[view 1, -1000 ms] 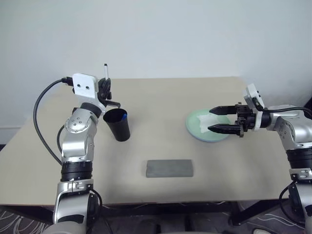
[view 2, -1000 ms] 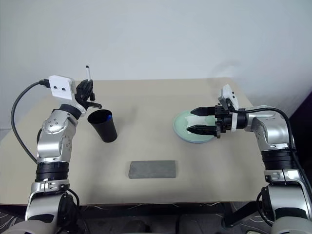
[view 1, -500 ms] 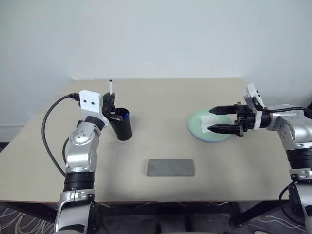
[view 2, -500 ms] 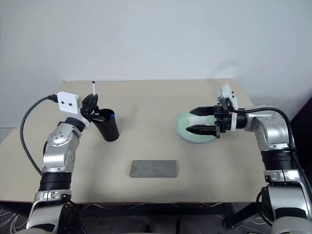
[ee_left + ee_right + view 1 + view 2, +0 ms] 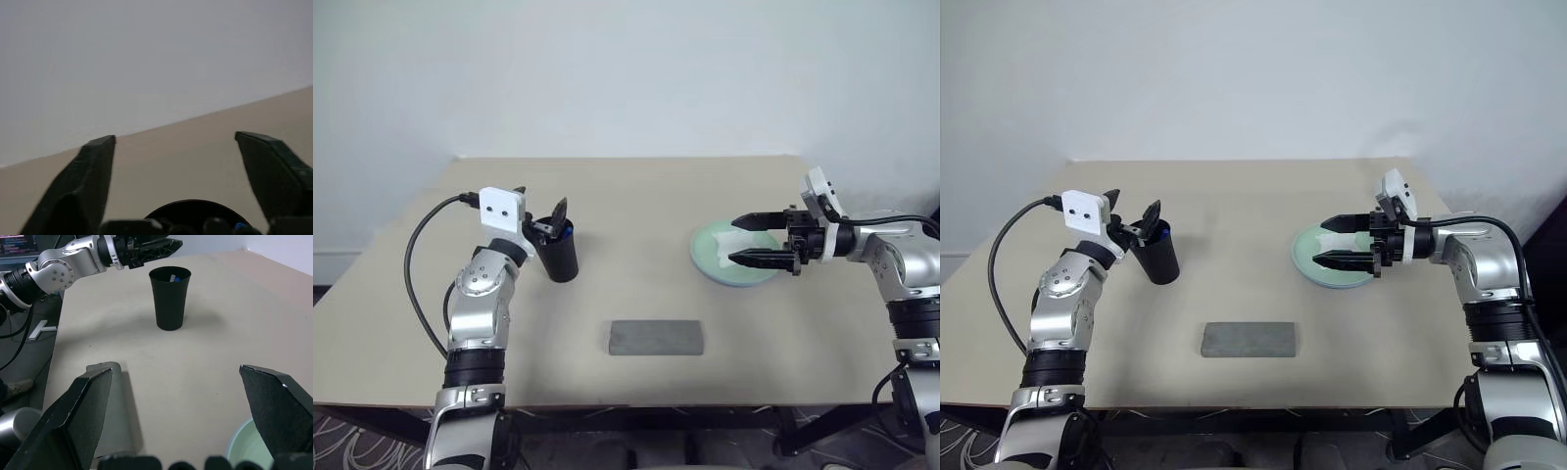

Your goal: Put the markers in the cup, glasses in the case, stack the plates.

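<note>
The black cup [image 5: 556,253] stood upright on the left part of the desk [image 5: 636,284], toward the far side. Inside it I could make out a blue cap [image 5: 176,279] and a bit of white [image 5: 171,277] beside it at the rim, so at least the blue-capped marker sat in the cup; the black-capped one I could not pick out clearly.

My left claw [image 5: 540,209] hung just above the cup's mouth, on its left and far side, its two black fingers [image 5: 80,186] spread wide and holding nothing. One fingertip stood over the rim near the blue cap; whether it touched the cup I could not tell.

On the right part of the desk lay the mint green plate [image 5: 717,262], with something white [image 5: 726,245] lying on it. Whether the light blue plate sat there too I could not tell.

My right claw [image 5: 738,242] reached in from the right, pointing left, its fingers [image 5: 759,259] wide apart and empty, poised over the plate's right half, one finger on the far side and one on the near side. Contact with the plate I could not judge.

The grey case [image 5: 656,338] lay closed on the near middle of the desk, well apart from both claws. The glasses I could not find.
</note>
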